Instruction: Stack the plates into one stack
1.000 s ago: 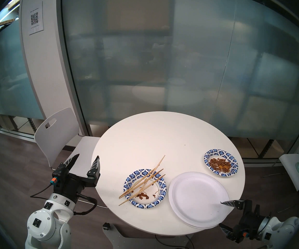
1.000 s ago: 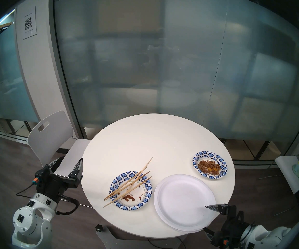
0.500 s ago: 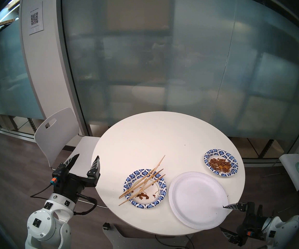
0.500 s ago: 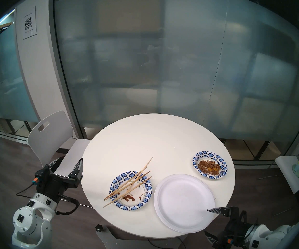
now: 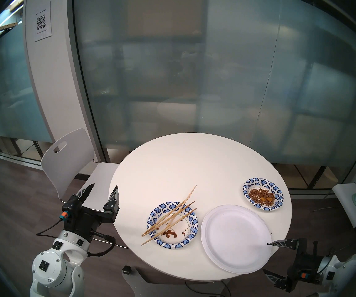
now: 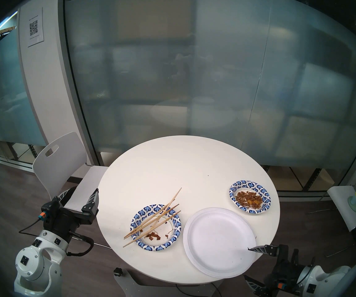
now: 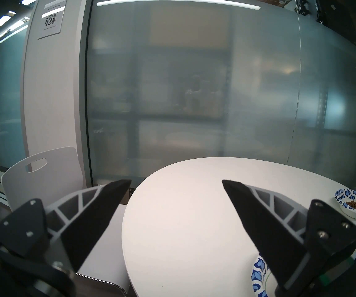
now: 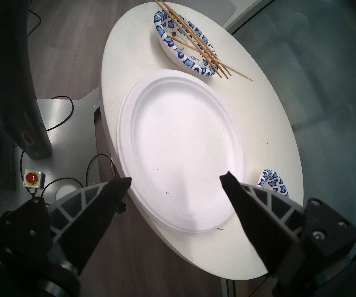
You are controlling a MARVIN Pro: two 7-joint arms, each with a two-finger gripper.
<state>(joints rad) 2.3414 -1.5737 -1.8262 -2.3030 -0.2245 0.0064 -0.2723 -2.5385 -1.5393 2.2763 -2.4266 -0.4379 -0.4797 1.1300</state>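
Note:
Two large white plates (image 5: 236,238) lie stacked at the table's front right, overhanging its edge; they also show in the right wrist view (image 8: 179,135). A blue-patterned plate (image 5: 191,228) with food scraps sits left of them, with several chopsticks (image 5: 172,215) across it. A second blue-patterned plate (image 5: 262,197) holding brown food sits behind on the right. My right gripper (image 5: 266,257) is open, one finger above the white plates' right rim and the other below the table edge. My left gripper (image 5: 104,186) is open and empty at the table's left edge.
The round white table (image 5: 183,165) stands before a frosted glass wall. A white chair (image 5: 65,161) is tucked in at its left, under my left gripper. Another chair (image 5: 352,202) with a small yellow-capped object stands at the right.
My right gripper has barely moved and is still at the white plates' right rim. The top white plate now lies more squarely on the lower one. The left arm has not moved.

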